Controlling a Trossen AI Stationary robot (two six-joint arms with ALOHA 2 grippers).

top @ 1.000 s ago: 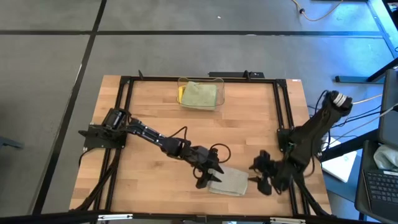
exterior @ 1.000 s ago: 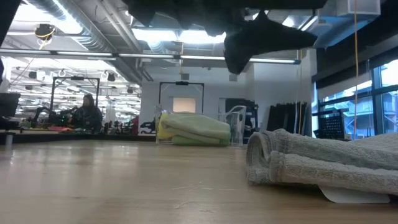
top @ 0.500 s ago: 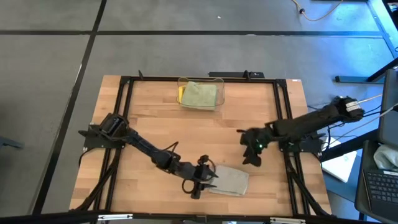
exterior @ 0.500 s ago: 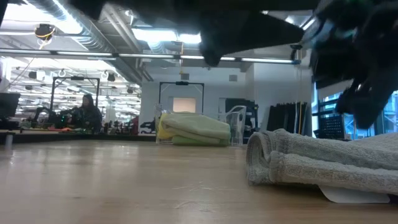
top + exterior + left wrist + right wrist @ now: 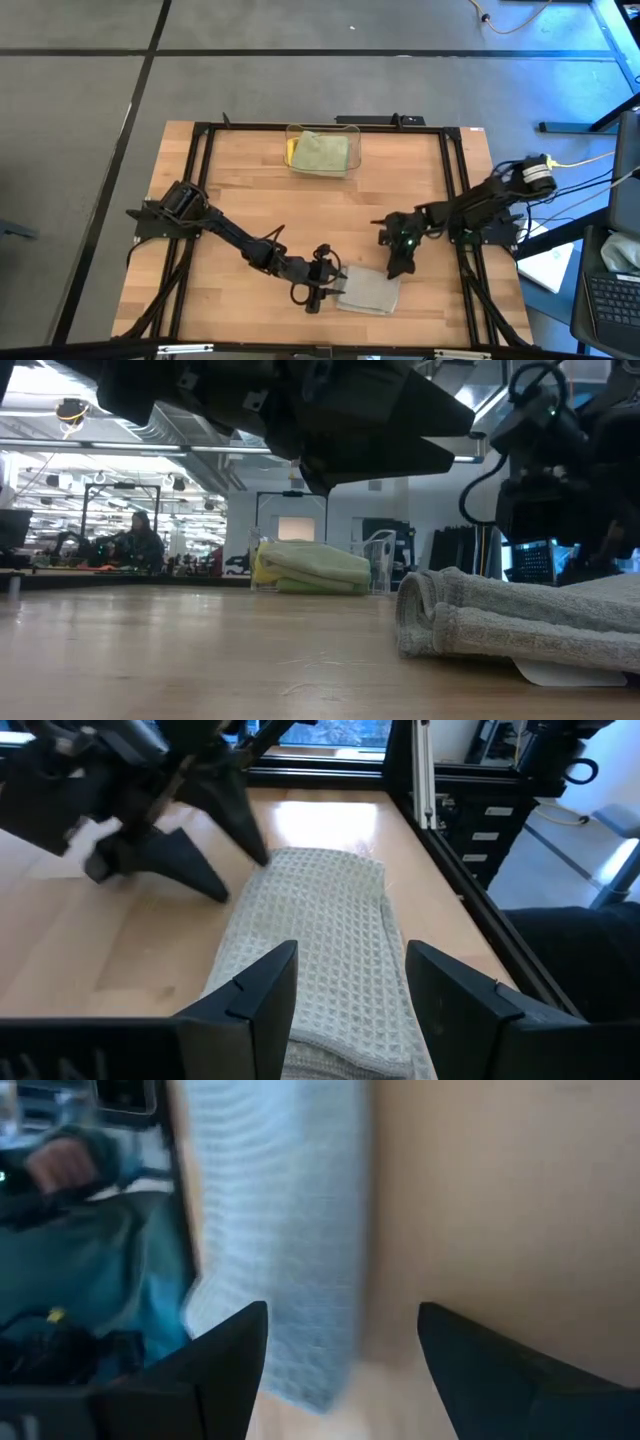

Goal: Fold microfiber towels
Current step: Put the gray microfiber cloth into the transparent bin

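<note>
Folded grey waffle-weave microfiber towel [image 5: 369, 291] lies near the tabletop [image 5: 240, 190] front edge. Left gripper [image 5: 314, 295], fingers open, empty, is still at its left end; right gripper [image 5: 397, 263], open, has swung in to its right end. Likely another fold coming. Folded yellow and sage towels [image 5: 320, 153] sit in the clear bin [image 5: 354, 130].

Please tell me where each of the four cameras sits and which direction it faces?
High: overhead, facing down; table, both arms.
Low: at tabletop level, facing across; grey towel, arms overhead.
Left wrist: on left arm, facing the towel between its fingers.
Right wrist: on right arm, facing down; fingers.
All views show the grey towel.
</note>
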